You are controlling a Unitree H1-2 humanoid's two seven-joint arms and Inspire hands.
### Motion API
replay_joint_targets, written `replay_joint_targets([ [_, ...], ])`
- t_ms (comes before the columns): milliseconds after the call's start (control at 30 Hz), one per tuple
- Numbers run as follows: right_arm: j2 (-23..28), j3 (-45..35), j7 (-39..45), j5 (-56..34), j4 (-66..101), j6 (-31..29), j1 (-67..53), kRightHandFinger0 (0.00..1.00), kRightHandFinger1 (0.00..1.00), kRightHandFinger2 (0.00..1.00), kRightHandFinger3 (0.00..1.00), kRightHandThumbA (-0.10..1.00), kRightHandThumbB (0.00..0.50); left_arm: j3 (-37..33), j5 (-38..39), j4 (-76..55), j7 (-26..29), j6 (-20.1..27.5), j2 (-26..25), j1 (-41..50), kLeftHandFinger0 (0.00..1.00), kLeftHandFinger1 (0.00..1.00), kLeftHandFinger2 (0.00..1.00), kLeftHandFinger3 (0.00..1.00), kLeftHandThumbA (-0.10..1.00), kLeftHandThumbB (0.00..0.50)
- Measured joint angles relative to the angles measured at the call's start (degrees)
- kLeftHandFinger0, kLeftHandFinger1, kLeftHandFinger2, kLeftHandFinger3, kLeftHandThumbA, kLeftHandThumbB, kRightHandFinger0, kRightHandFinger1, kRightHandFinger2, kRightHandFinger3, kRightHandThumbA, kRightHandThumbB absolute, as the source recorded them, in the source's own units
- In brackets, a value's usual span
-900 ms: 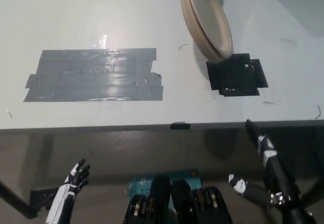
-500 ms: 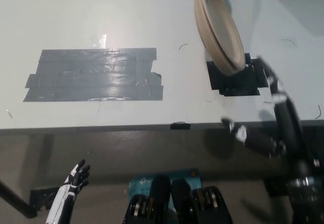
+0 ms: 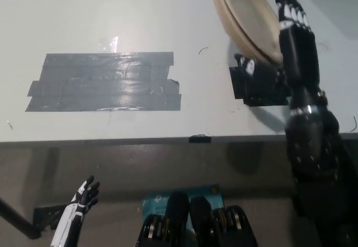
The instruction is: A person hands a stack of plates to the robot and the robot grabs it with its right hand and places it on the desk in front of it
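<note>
One stack of plates [image 3: 246,18] is at the top right of the head view, tilted on its edge above the far part of the desk [image 3: 168,12], and its top is cut off by the picture's border. Its long axis runs from upper left to lower right, and its hollow face is turned toward the black right hand [image 3: 296,43]. This hand is just beside the stack on its right side and is spread wide. The fingers [image 3: 288,6] point up along the right rim, and the thumb [image 3: 246,65] reaches under the lowest rim, so the stack lies between them. I cannot tell if they already touch it, and I judge that the hand has not yet closed. The right hand is clearly the nearer one; the white left hand [image 3: 84,198] rests low at the left, below the desk's front edge, with its fingers apart. Under the stack lies a patch of black tape [image 3: 260,88], and a large patch of grey tape [image 3: 103,82] lies well apart to the left. Between the stack and the front edge the desk offers open room for setting it down.
</note>
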State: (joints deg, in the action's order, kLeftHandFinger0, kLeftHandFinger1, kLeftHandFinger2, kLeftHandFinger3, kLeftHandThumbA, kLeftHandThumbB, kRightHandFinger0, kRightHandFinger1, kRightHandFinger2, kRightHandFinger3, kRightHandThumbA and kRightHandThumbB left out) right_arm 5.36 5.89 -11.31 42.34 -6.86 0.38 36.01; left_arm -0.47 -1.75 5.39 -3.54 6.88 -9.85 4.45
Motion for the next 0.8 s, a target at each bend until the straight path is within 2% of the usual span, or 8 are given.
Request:
replay_joint_targets([
  [133, 0.1, 0.7, -1.8, 1.2, -5.0, 0.4, 2.4, 1.0, 1.0, 1.0, 1.0, 0.94, 0.463, 0.0, 0.0, 0.0, 0.0, 0.1, 0.0, -0.1, 1.0, 1.0, 1.0, 1.0, 1.0, 0.2],
  [300, 0.2, 1.2, -3.1, 1.8, -8.3, 1.0, 3.8, 1.0, 1.0, 1.0, 1.0, 0.94, 0.497, 0.0, 0.0, -0.1, 0.0, 0.1, 0.0, -0.2, 1.0, 1.0, 1.0, 1.0, 1.0, 0.192],
  [367, 0.5, 1.5, -3.6, 2.0, -9.2, 1.2, 4.3, 1.0, 1.0, 1.0, 1.0, 0.9, 0.5, 0.0, -0.1, -0.1, 0.0, 0.1, 0.0, -0.2, 1.0, 1.0, 1.0, 1.0, 1.0, 0.19],
  [467, 1.1, 2.6, -3.7, 2.4, -10.6, 1.3, 5.2, 1.0, 1.0, 1.0, 1.0, 0.9, 0.5, 0.0, -0.2, -0.1, 0.0, 0.1, 0.0, -0.4, 1.0, 1.0, 1.0, 1.0, 1.0, 0.19],
  [500, 1.1, 2.8, -3.7, 2.5, -10.8, 1.3, 5.3, 1.0, 1.0, 1.0, 1.0, 0.88, 0.5, 0.0, -0.2, -0.2, 0.0, 0.1, 0.0, -0.5, 1.0, 1.0, 1.0, 1.0, 1.0, 0.202],
  [667, 1.7, 4.9, -3.4, 2.5, -12.2, 1.3, 6.0, 1.0, 1.0, 1.0, 1.0, 0.88, 0.5, 0.0, -0.4, -0.7, 0.0, 0.1, 0.0, -0.9, 1.0, 1.0, 1.0, 1.0, 1.0, 0.208],
  [800, 2.2, 6.0, -1.9, 2.1, -12.0, 1.3, 6.0, 1.0, 1.0, 1.0, 1.0, 0.95, 0.5, 0.0, -0.6, -0.8, 0.0, 0.0, 0.0, -1.0, 1.0, 1.0, 1.0, 1.0, 1.0, 0.221],
])
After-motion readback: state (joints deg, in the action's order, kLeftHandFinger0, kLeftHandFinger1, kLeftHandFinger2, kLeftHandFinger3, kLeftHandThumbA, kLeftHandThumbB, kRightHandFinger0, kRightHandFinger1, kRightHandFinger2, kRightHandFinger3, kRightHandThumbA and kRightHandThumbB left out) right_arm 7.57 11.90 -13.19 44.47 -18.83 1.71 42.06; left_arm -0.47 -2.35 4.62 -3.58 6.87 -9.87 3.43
